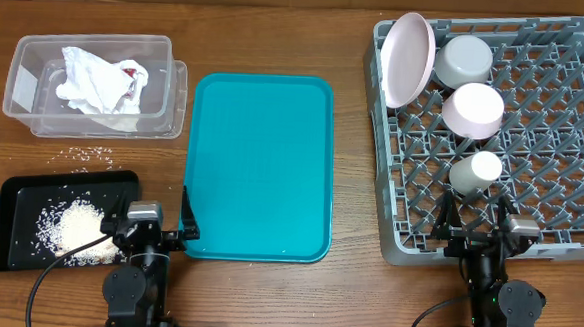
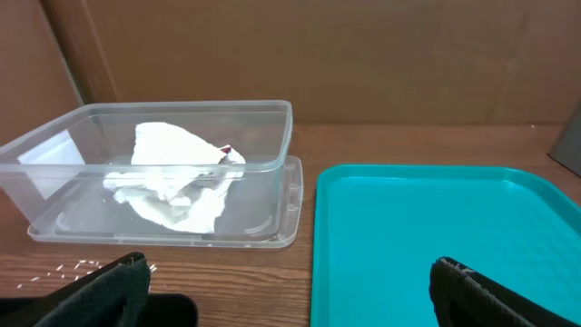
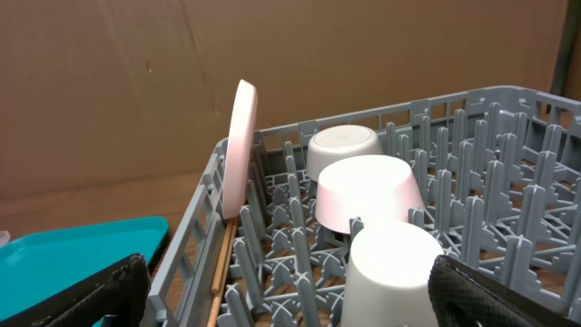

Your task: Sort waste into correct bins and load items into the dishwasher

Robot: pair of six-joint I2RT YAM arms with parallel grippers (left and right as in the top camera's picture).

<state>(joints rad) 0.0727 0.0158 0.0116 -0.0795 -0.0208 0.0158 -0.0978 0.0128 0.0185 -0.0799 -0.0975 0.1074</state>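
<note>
Now lying in clear tub (image 1: 21, 81) at far left: crumpled napkin (image 1: 101, 83). Heaped on black tray (image 1: 14, 219) just in front: rice scraps (image 1: 73, 224), a few grains loose on table (image 1: 265, 302). Stood on edge in dish rack (image 1: 573, 148), far-left corner: large plate (image 1: 408, 59); alongside, upside down, grey bowl (image 1: 463, 57), white bowl (image 1: 473, 108), cup (image 1: 475, 171). Spread wide and holding nothing at table's near edge: left gripper (image 1: 146, 228), right gripper (image 1: 489, 234), teal tray (image 1: 262, 162) between.

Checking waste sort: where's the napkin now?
Overhead view, far left: the crumpled white napkin lies inside the clear tub, beyond the black tray and left of the teal tray.
</note>
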